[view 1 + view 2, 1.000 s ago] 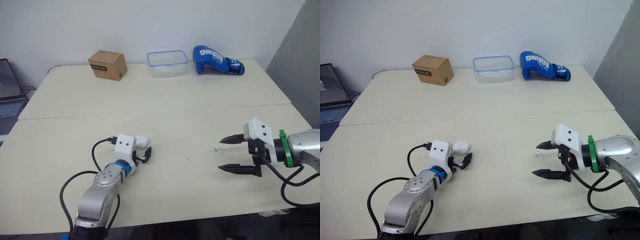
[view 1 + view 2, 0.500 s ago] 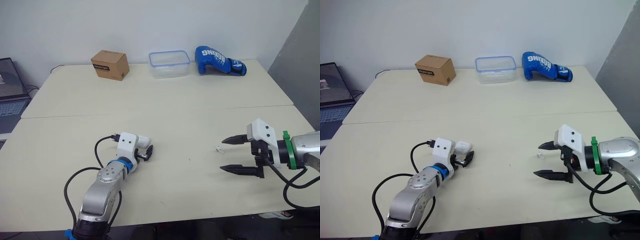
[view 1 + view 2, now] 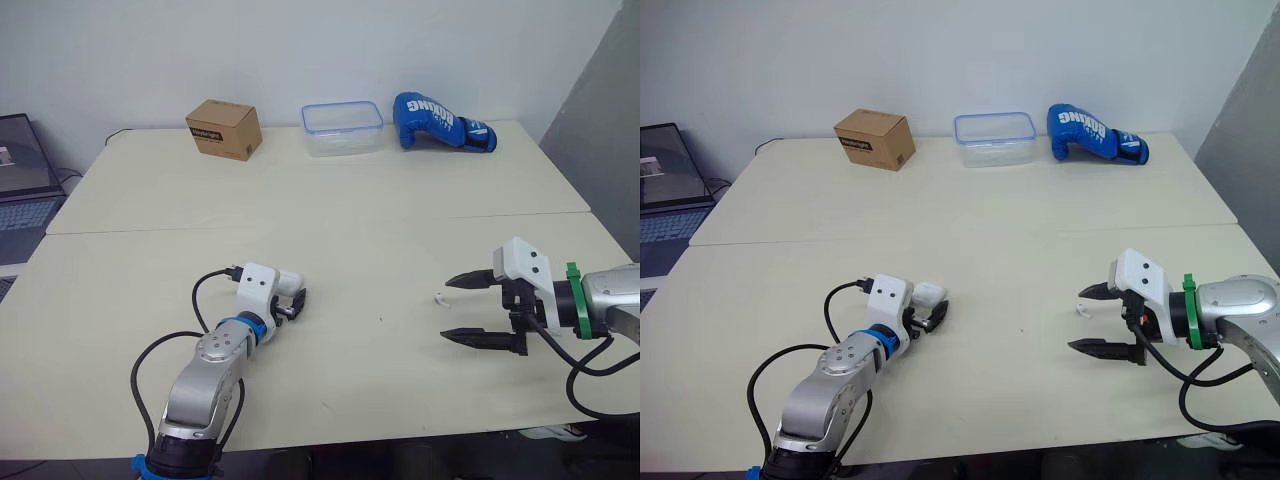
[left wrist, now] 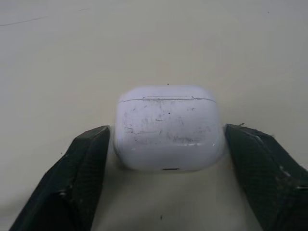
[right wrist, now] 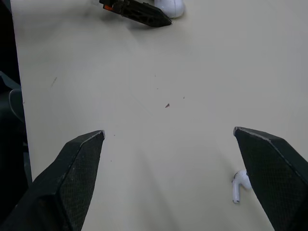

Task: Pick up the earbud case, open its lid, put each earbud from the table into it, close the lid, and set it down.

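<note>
The white earbud case (image 4: 168,127) lies lid-down-shut on the cream table (image 3: 330,220), at the near left. My left gripper (image 3: 291,296) reaches around it, one black finger (image 4: 84,168) pressed against each side, with the case still resting on the table. One white earbud (image 3: 437,297) lies at the near right, just beside the far fingertip of my right gripper (image 3: 445,309). That gripper hovers low over the table, wide open and holding nothing. The right wrist view has the earbud (image 5: 239,185) close to one finger.
Along the table's far edge stand a cardboard box (image 3: 224,129), a clear plastic container with a blue rim (image 3: 342,128) and a blue boxing glove (image 3: 437,120). A laptop (image 3: 25,180) sits off the table's left side. A seam crosses the table's middle.
My left gripper has edged forward and its fingers have drawn in around the case. The right gripper has stayed open by the earbud. The camera shifted slightly.
</note>
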